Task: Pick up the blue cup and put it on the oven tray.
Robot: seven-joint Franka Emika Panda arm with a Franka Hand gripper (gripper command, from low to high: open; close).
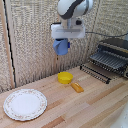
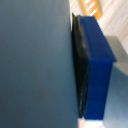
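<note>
The blue cup (image 1: pixel 61 46) hangs high above the table in my gripper (image 1: pixel 61 44), which is shut on it under the white wrist. In the wrist view the blue cup (image 2: pixel 35 65) fills most of the picture, pressed against a dark pad and a blue finger (image 2: pixel 97 70). The oven tray (image 1: pixel 107 61), a dark rack of parallel bars, sticks out of the toaster oven at the exterior view's right, well away from the cup and lower.
A yellow bowl (image 1: pixel 65 77) sits on the wooden table below the cup. An orange object (image 1: pixel 77 87) lies beside it. A round floral white plate (image 1: pixel 25 104) rests at the exterior view's left. A woven screen stands behind.
</note>
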